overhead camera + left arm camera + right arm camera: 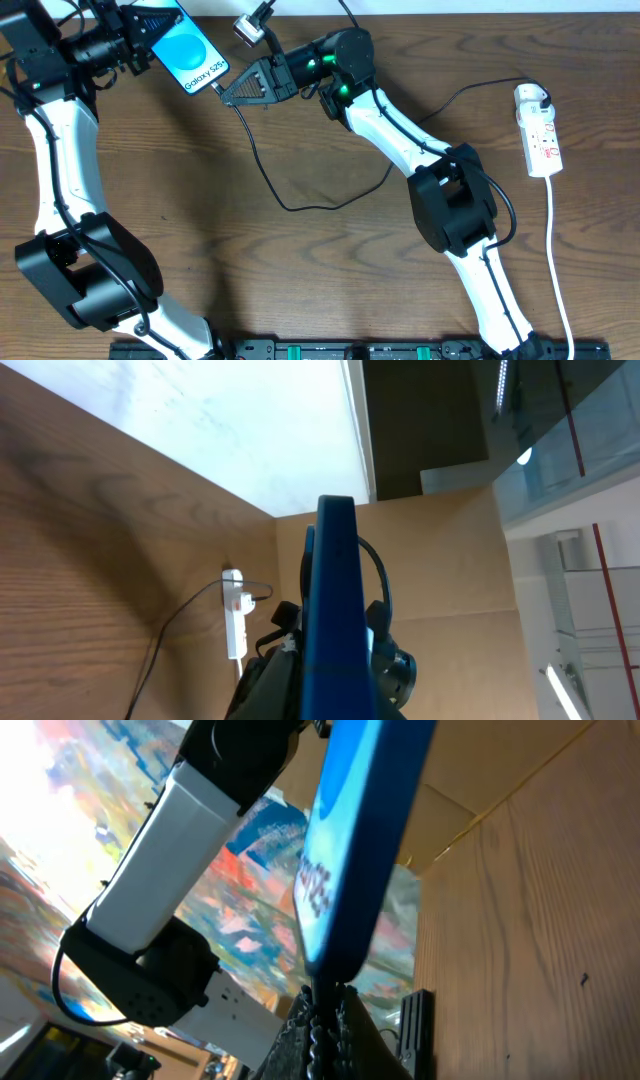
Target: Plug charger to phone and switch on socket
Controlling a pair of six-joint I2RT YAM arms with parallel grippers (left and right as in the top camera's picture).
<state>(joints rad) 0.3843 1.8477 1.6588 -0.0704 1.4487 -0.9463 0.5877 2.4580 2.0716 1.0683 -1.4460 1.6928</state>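
The phone (188,52), its screen blue with dark text, is lifted off the table at the back left, with my left gripper (150,45) shut on its upper end. In the left wrist view the phone (335,610) appears edge-on. My right gripper (228,92) is shut on the charger's plug tip (325,1005), which meets the bottom edge of the phone (350,850). The black charger cable (290,205) loops across the table to a white adapter (533,97) sitting in the socket (541,135) at the far right.
The socket's white cord (556,250) runs down to the front edge. A small grey camera is mounted on the right arm's wrist. The right arm (400,130) stretches across the table's middle. A black rail (350,350) lines the front.
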